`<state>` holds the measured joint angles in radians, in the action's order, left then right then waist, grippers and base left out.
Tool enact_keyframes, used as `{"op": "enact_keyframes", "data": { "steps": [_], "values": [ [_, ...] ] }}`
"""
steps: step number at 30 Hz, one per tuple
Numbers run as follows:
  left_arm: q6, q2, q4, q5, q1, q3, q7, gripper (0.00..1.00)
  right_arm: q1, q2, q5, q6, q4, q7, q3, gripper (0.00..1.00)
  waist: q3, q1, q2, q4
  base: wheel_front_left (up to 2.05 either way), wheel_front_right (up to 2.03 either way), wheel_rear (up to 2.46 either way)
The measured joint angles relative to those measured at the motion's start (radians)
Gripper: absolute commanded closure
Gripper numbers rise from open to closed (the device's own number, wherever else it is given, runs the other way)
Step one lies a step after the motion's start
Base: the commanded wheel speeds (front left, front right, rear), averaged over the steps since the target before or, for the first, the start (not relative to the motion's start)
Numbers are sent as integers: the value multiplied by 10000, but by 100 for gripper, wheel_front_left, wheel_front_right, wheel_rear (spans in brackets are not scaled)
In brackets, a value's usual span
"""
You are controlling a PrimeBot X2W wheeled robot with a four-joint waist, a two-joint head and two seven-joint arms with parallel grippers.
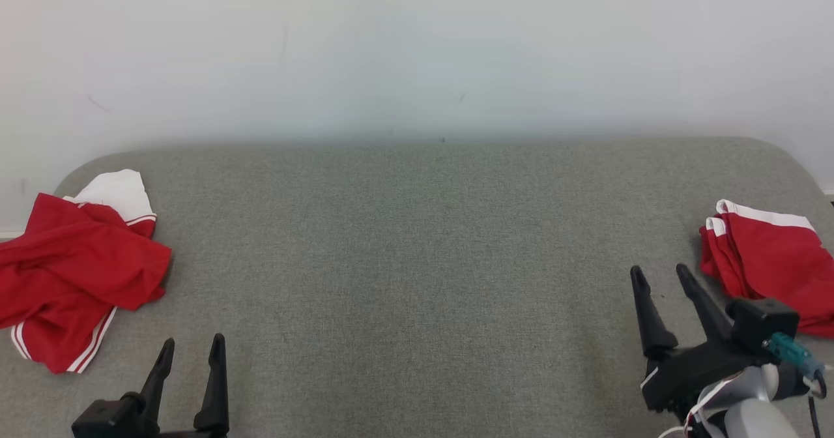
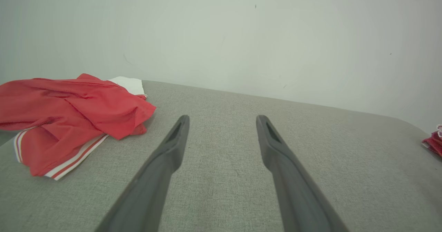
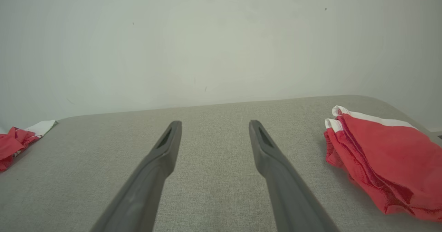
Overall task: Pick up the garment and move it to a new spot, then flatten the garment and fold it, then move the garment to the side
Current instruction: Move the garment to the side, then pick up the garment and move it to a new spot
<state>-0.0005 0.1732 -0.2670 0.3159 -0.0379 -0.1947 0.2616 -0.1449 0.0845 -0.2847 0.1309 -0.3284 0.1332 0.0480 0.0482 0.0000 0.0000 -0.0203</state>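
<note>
Setting: looks like a test room or lab bay; cannot tell more exactly. Evidence: desk (image 1: 417,262) covered in plain grey fabric, rounded corners, set against a plain white wall (image 1: 417,47) with faint scuff marks (image 1: 98,103); crumpled red garment (image 1: 71,275) at its left end, folded red pile (image 1: 769,255) at its right end

The left gripper (image 1: 193,340) and right gripper (image 1: 659,268) have long, black, pointy fingers (image 1: 650,321). The right arm (image 1: 749,418) is pale grey with a teal plug (image 1: 788,353).
</note>
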Motion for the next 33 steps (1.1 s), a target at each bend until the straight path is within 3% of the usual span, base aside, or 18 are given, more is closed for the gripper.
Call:
{"op": "enact_keyframes", "data": {
  "steps": [11, 24, 33],
  "values": [
    [-257, -144, -182, -96, 257, 96, 0, 0, 789, -322, 483, 0, 38, -171, 441, 0, -15, 0, 0, 49, 0, 0, 0],
    [-441, -282, -222, -345, 271, 228, 0, 0, 804, -345, 295, 0, 36, -176, 460, 0, -80, 0, 0, 232, 0, 0, 0],
    [-525, -311, -339, -449, 183, 251, 0, 0, 862, -347, 188, 0, 33, -184, 397, 0, -92, 1, 0, 846, 0, 0, 0]
  ]
}}
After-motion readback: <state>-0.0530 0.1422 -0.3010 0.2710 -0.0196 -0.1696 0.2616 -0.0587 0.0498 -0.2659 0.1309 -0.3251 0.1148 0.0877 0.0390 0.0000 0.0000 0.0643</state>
